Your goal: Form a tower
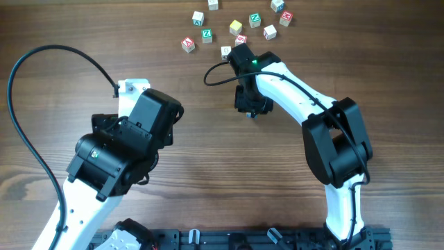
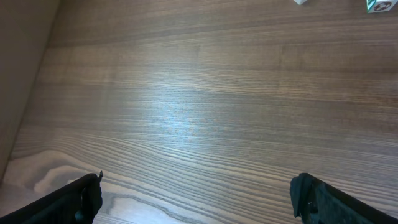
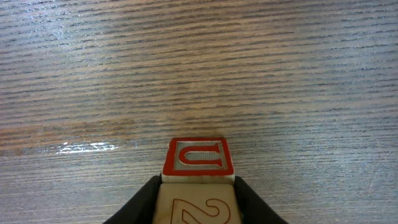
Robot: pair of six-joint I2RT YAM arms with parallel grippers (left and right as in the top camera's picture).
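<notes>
Table (image 1: pixel 208 180): brown wood-grain top, bare across most of its surface.

Left arm (image 1: pixel 118 149): black and white, at the left of the table, with a black cable (image 1: pixel 28 104) looping out beside it. The left gripper (image 2: pixel 196 196) stands spread to its full width, with only bare wood between its fingers; it holds nothing.

Right arm (image 1: pixel 333 139): reaches from the right to the upper middle of the table. The right gripper (image 3: pixel 198 186) is partly closed, its black fingers (image 3: pixel 146 199) pressed against both sides of the tower (image 3: pixel 198 158).

Tower: in the overhead view it sits under the right gripper, just below the scattered cubes, almost wholly hidden; only a blue-tinted speck shows there. The right wrist view shows two faces touching. The farther face has a broad red border and a grey capital U, seen on its side. The nearer face, between the fingers, is pale bare wood with a numeral 2 outlined in red. The number of cubes in the stack cannot be told, nor whether it rests on the table.

Loose cubes (image 1: pixel 236 27): about eleven, scattered along the far edge, with red, green, yellow and plain faces. Their letters are too small to read with certainty. No brand marks are legible anywhere.
</notes>
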